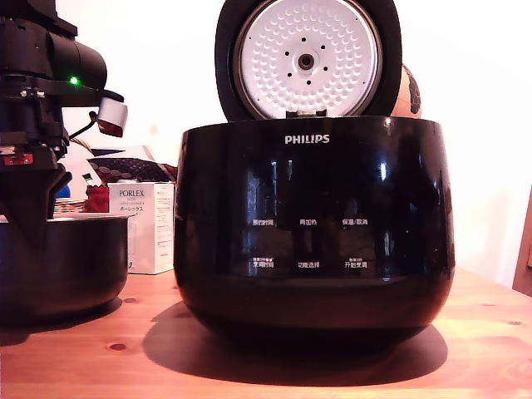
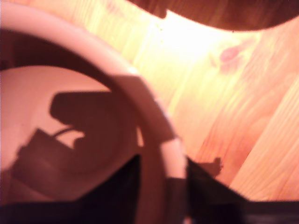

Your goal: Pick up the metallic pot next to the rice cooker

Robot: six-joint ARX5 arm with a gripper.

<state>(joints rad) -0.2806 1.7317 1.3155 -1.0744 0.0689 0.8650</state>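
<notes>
The metallic pot [image 1: 62, 266] sits on the wooden bench [image 1: 274, 370] at the exterior view's left, just beside the open rice cooker [image 1: 314, 229]. The gripper [image 2: 161, 186] is down at the pot, its jaws straddling the rim [image 2: 154, 116], one finger [image 2: 117, 191] inside and one outside; whether they grip it I cannot tell.

The metallic pot [image 1: 62, 266] is a dark, round, handleless bowl with a thin pale rim, standing upright on the wooden bench [image 1: 266, 366] at the exterior view's left. Just beside it stands the rice cooker [image 1: 314, 229], large, glossy black, lettered PHILIPS, its round lid raised showing a dimpled silver plate.
</notes>
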